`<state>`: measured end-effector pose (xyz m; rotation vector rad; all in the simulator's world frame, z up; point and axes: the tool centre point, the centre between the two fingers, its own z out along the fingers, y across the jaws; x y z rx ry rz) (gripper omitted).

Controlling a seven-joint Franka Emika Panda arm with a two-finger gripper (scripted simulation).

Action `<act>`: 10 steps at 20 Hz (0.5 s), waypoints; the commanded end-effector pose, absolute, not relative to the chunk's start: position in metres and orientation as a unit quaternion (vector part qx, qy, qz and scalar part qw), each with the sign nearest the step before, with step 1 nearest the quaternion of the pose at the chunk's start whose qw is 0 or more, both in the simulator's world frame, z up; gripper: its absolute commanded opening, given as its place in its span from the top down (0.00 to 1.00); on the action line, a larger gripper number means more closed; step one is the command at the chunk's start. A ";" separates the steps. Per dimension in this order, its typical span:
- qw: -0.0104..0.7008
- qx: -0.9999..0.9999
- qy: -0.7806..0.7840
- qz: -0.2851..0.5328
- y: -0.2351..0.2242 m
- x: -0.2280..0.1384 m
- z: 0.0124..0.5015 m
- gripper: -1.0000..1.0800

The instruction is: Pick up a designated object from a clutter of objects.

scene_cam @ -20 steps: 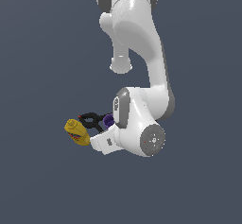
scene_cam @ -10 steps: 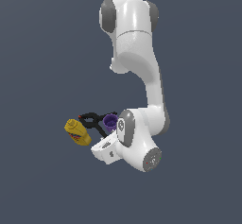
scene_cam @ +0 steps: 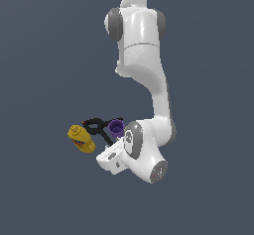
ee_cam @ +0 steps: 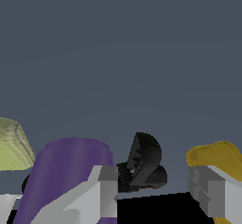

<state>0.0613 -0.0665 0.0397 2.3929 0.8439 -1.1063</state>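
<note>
Four loose items are showing: one yellow bottle (scene_cam: pixel 82 139), one black spring clamp (scene_cam: pixel 98 128), one purple cup (scene_cam: pixel 116 127) and one yellow-green pad (ee_cam: pixel 13 145). One white robot arm (scene_cam: pixel 144 75) is reaching in among them, carrying one claw (ee_cam: pixel 158 194) with two grey fingers (ee_cam: pixel 108 190).

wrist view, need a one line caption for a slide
Open gripper low among clutter: black spring clamp between its grey fingers, purple cup and yellow bottle either side, yellow-green pad beyond.

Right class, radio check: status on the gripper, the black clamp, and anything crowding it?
Gripper open, low at the clutter. Black clamp between the fingers, not gripped. Purple cup and yellow bottle close either side.
</note>
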 end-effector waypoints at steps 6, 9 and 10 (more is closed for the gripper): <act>0.186 0.849 0.300 -0.393 -0.071 0.057 0.035 0.38; 0.186 0.849 0.300 -0.393 -0.076 0.052 0.030 0.38; 0.186 0.849 0.300 -0.393 -0.077 0.050 0.028 0.38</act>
